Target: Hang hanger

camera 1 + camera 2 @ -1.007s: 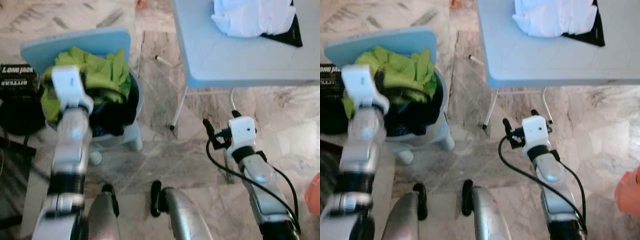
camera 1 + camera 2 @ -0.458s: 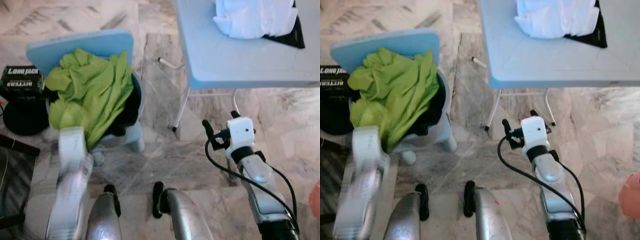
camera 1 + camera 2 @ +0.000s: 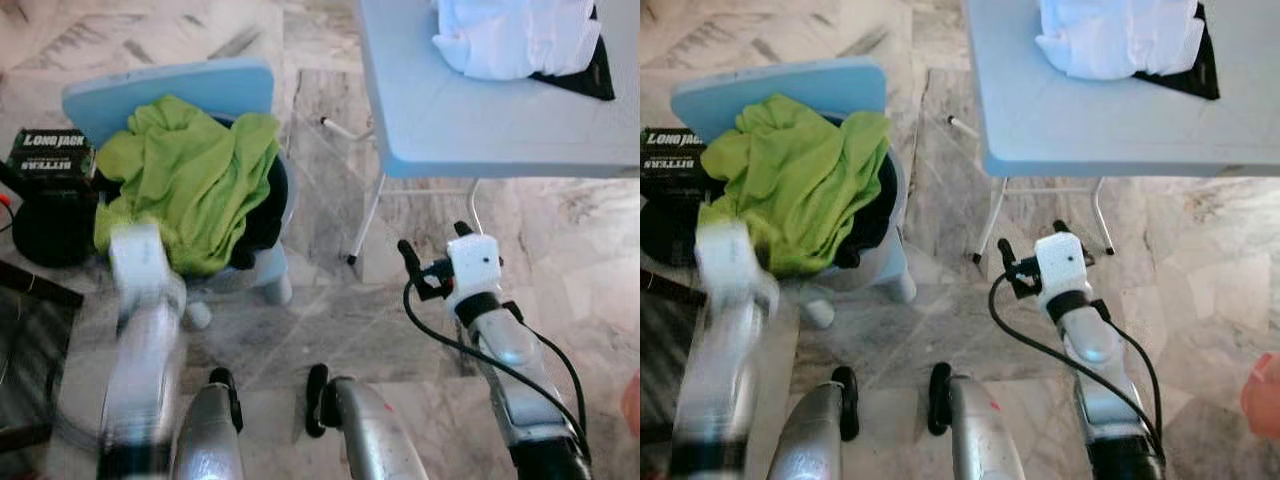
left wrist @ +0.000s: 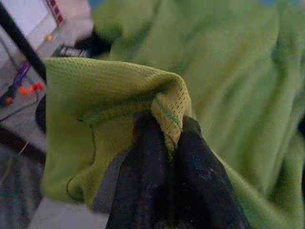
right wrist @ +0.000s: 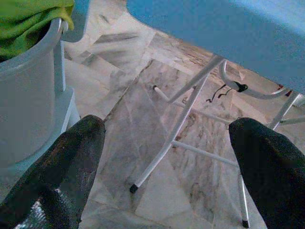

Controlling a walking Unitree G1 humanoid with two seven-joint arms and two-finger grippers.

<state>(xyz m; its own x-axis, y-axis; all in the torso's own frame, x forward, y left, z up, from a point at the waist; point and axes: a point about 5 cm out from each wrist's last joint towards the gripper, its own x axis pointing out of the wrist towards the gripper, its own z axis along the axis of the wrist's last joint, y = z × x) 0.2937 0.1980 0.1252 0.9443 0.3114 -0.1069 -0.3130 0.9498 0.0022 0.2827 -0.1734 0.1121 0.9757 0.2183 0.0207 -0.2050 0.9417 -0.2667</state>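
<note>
A lime-green garment point(image 3: 190, 185) is heaped in a grey basket point(image 3: 284, 200) on a light blue chair to my left and spills over its near rim. My left gripper point(image 4: 172, 129) is shut on a fold of that green mesh fabric; its arm point(image 3: 140, 300) is blurred at the near side of the basket. My right gripper point(image 3: 432, 242) stands open with nothing between its fingers, high over the marble floor, just in front of the table legs point(image 5: 176, 129). I see no hanger.
A light blue folding table point(image 3: 450, 120) at the right carries a white cloth point(image 3: 515, 35) on something black. The chair's light blue back point(image 3: 170, 90) stands behind the basket. A black box point(image 3: 50, 155) sits at far left. My own legs show at the bottom.
My left arm drew back from over the basket toward me, sinking a little, and the green garment now hangs out over the near rim. The right arm has hardly moved.
</note>
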